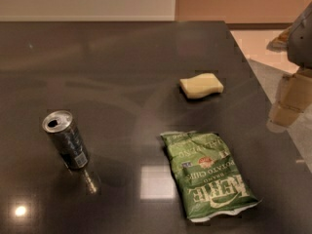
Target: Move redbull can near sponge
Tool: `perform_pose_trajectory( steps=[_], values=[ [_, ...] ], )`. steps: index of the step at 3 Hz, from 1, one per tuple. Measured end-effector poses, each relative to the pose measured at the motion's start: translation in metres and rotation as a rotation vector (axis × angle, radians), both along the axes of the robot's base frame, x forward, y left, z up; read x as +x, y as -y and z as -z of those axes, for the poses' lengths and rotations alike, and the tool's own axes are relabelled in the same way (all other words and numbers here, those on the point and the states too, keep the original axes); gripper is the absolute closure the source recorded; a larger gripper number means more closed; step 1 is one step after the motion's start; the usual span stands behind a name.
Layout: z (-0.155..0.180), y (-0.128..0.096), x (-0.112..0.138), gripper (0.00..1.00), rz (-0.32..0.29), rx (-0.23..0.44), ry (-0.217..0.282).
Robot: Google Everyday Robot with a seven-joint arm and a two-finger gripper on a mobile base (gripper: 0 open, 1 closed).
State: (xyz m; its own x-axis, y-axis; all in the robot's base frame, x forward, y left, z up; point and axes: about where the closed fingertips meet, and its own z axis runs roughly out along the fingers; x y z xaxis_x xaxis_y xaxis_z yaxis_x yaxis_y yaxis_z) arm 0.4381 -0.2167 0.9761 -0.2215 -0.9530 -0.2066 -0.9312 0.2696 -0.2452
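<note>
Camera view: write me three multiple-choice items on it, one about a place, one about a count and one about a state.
1. Where does the redbull can stand, seen from the sponge?
A. On top of it.
B. Far off toward the picture's left, nearer the camera.
C. Touching its right side.

2. How many things rest on the table?
A. Two.
B. Five.
C. Three.

3. How is the can?
A. Upright, free of the hand.
B. Lying flat.
C. Lifted by the hand.

Key:
1 B, since a wide stretch of table parts them.
2 C, counting the can, the sponge and the green chip bag.
3 A, since it stands on its base while the hand hangs at the picture's right edge.
</note>
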Motion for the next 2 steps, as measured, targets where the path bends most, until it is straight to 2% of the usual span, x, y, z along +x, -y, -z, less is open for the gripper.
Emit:
perform_pose_trajectory(
  steps=[1, 2],
  values=[
    [0.0, 0.0, 0.0, 0.0, 0.0, 0.0, 0.0],
    [0.004, -0.018, 0.011, 0.0, -0.042, 0.036, -0.022]
  ],
)
